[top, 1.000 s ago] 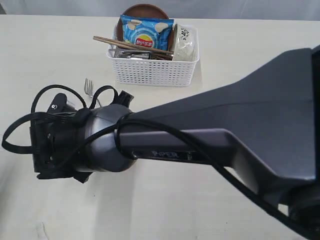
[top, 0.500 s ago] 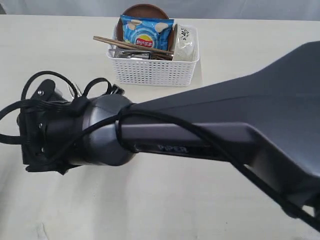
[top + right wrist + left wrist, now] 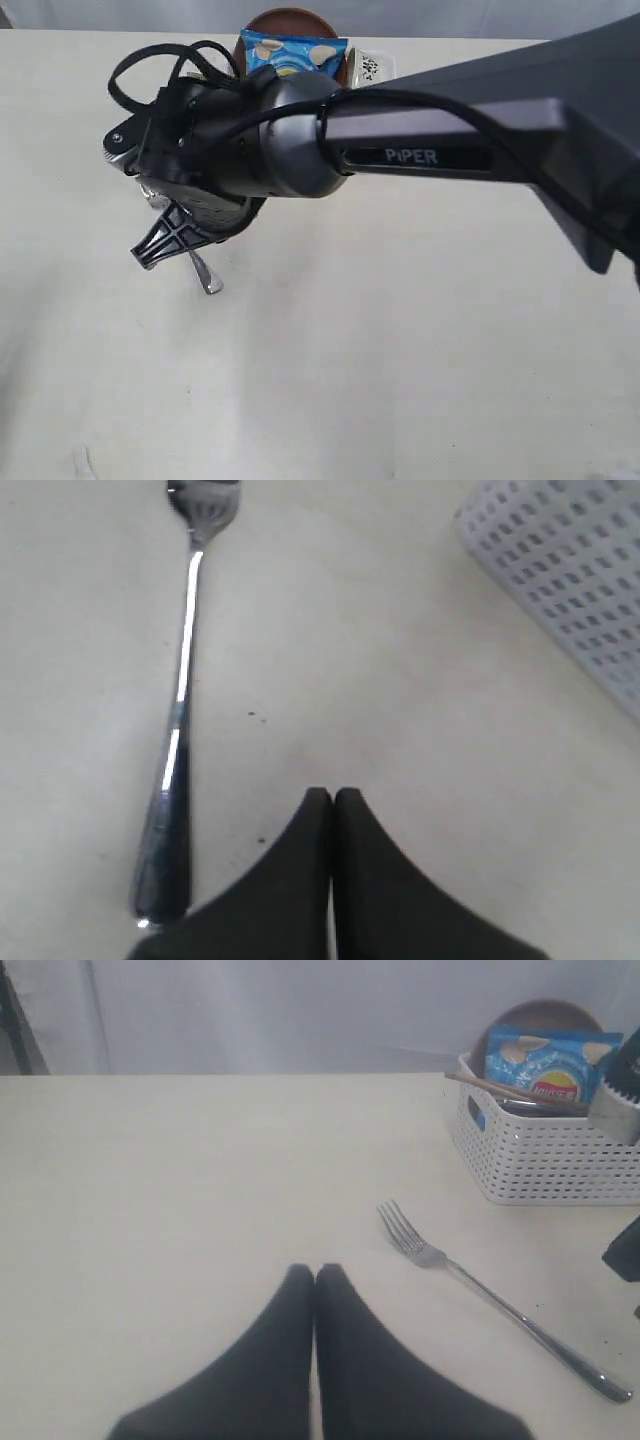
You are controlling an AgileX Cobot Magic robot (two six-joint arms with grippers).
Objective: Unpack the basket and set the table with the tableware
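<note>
A steel fork [image 3: 480,1295] lies flat on the cream table [image 3: 400,350], tines pointing left of the white basket [image 3: 540,1160]. My right gripper [image 3: 333,795] is shut and empty, just beside the fork [image 3: 180,730] handle; in the exterior view the right gripper [image 3: 145,255] points down beside the fork's handle end [image 3: 207,280]. My left gripper [image 3: 315,1272] is shut on nothing, high over bare table short of the fork. The basket holds chopsticks [image 3: 510,1088], a brown plate [image 3: 290,17] and a white bowl [image 3: 370,66]; my right arm hides most of it in the exterior view.
A blue chip bag [image 3: 292,52] stands in the basket in front of the brown plate. My right arm [image 3: 420,150] stretches across the table from the right, over the basket's front. A corner of the basket [image 3: 570,570] is close to my right gripper.
My right arm has swung from the near left of the table up toward the basket, its gripper now pointing down by the fork. The fork has shifted to the left.
</note>
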